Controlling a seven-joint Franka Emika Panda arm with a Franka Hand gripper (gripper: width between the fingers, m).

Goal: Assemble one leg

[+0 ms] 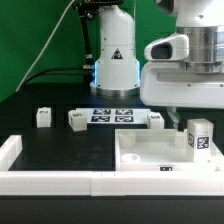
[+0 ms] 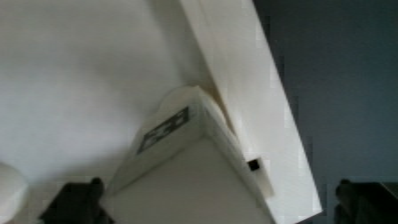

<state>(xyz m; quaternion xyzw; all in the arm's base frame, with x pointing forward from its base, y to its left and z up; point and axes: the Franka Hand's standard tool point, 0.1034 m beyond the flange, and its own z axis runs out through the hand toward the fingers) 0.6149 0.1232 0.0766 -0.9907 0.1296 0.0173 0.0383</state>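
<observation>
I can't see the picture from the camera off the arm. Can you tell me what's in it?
A white robot gripper hangs just above a big flat white panel, where one small tagged leg stands upright. Three more legs sit on the black table beside a marker board.

The exterior view faces the table (image 1: 60, 150) low and frontally — the wrist view looks close down onto the panel (image 2: 89, 90), shared.
</observation>
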